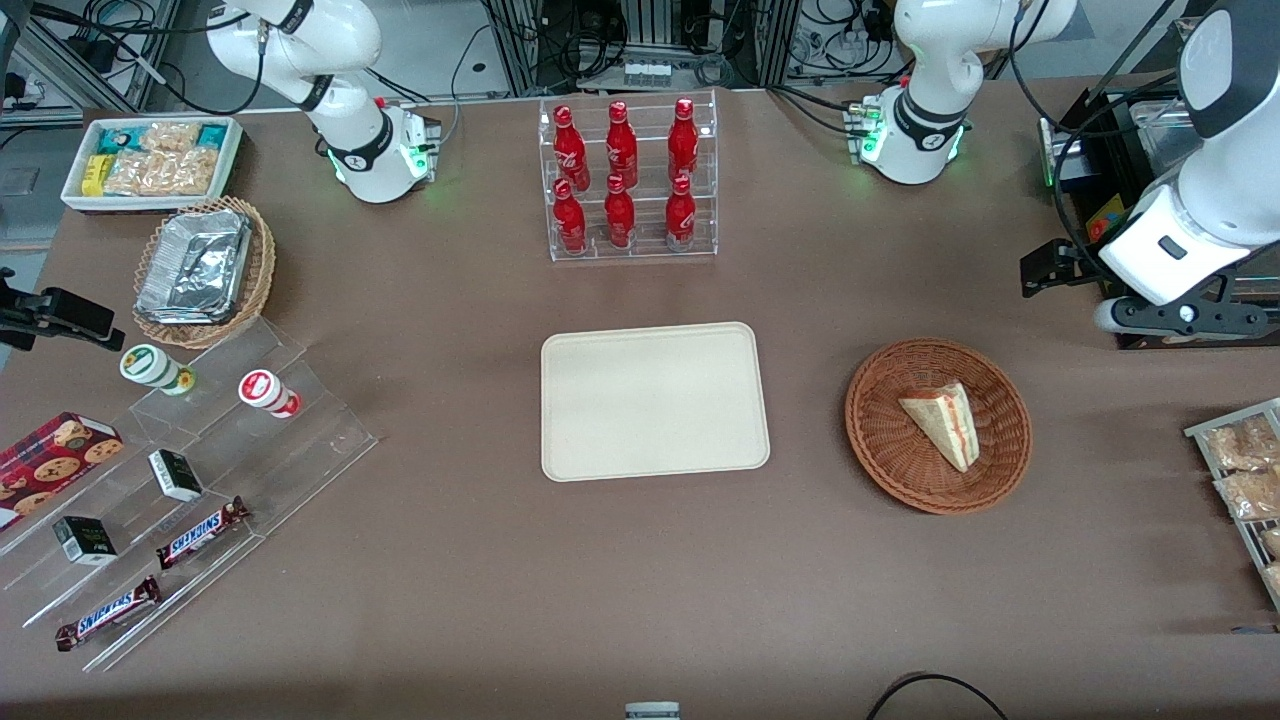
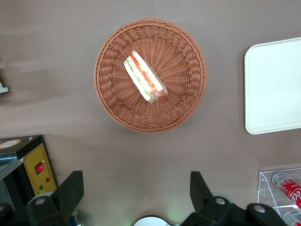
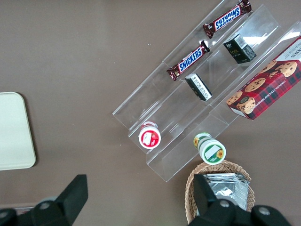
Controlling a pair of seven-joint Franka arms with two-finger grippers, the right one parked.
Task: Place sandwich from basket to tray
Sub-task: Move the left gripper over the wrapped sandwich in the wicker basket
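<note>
The sandwich (image 1: 943, 424), a clear-wrapped wedge with red and green filling along its cut edge, lies in the round reddish-brown wicker basket (image 1: 880, 440). The wrist view looks down on the sandwich (image 2: 145, 78) in the middle of the basket (image 2: 108, 94). The cream tray (image 1: 655, 400) lies flat at the table's centre with nothing on it, beside the basket; its corner shows as tray (image 2: 275, 84). My gripper (image 1: 1050, 268) hangs high over the table, farther from the front camera than the basket. The gripper (image 2: 136, 181) is open, its fingers wide apart with nothing between them.
A clear rack of red bottles (image 1: 628, 180) stands farther back than the tray. Bagged snacks (image 1: 1240, 470) sit at the working arm's end, near a black box with a yellow panel (image 2: 28, 174). A foil-container basket (image 1: 200, 270), snack box (image 1: 150, 160) and acrylic shelf (image 1: 200, 470) lie toward the parked arm's end.
</note>
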